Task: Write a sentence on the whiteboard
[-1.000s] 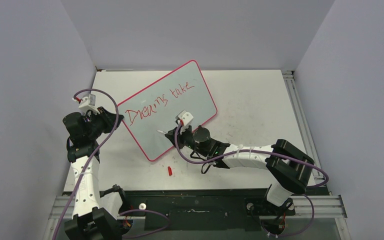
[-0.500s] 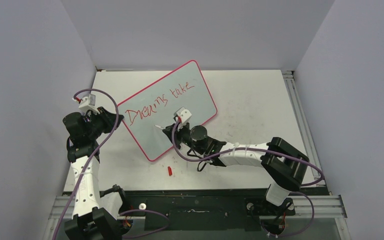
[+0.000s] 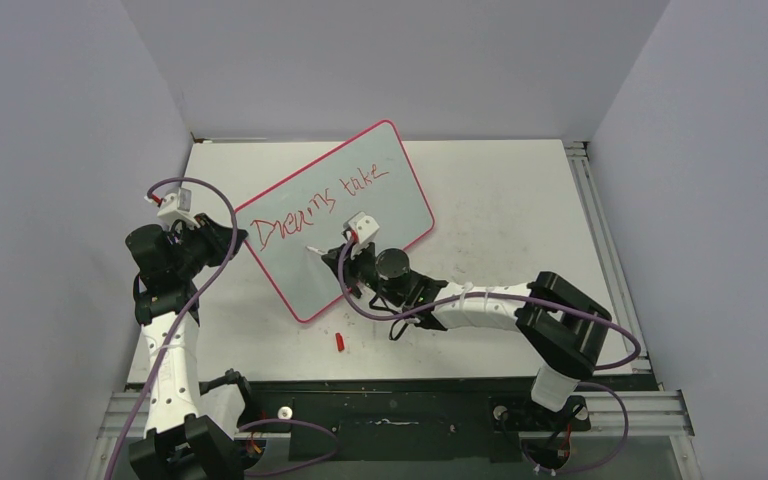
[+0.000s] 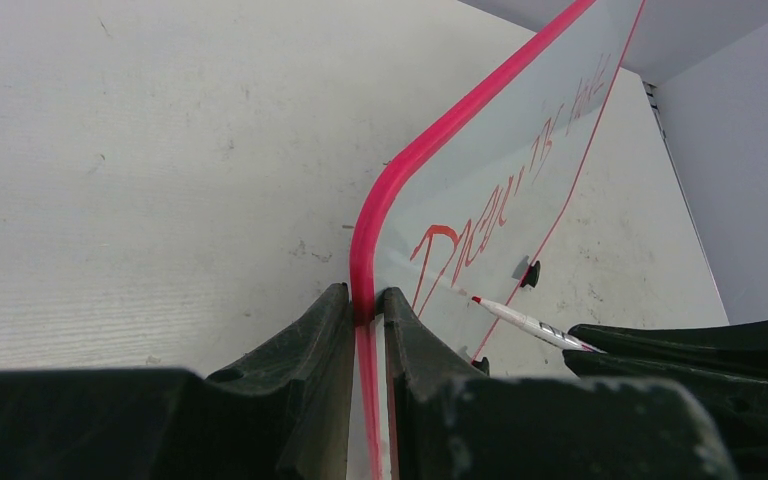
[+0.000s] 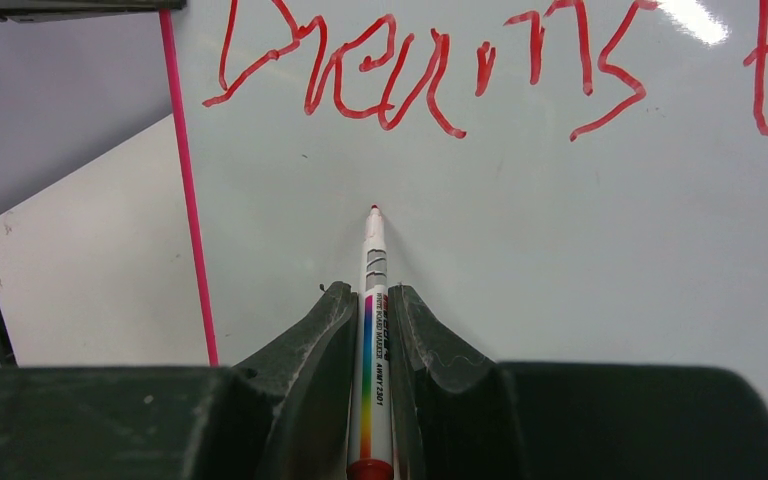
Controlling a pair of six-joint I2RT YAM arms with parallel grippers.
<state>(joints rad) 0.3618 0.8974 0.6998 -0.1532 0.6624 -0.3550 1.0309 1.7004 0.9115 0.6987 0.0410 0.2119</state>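
1. Top external: glossy pale-grey rectangular whiteboard w/ red-pink rim [image 3: 295,265] lies slanted on white table [image 3: 520,200], long axis near-left to far-right; red "Dreams take" [image 3: 320,200] on its far half.
2. Right gripper [image 3: 332,258] sits over whiteboard's blank near half, clamped tight on white rainbow-label marker [image 5: 373,260]. Tip points straight ahead at whiteboard below "Dreams"; contact unclear.
3. Left gripper [image 4: 368,300] pinched on whiteboard's left rim.
4. Right wrist shows tip-to-text gap; left wrist shows rim grip.

Your left arm [image 3: 165,330] stood bent beside the whiteboard's [image 3: 290,270] left corner, with the left gripper [image 4: 365,300] clamped on its rim. Your right arm [image 3: 480,310] stretched low from the whiteboard's near side, and the right gripper [image 5: 373,300] pinched a marker [image 5: 374,250] over its face.
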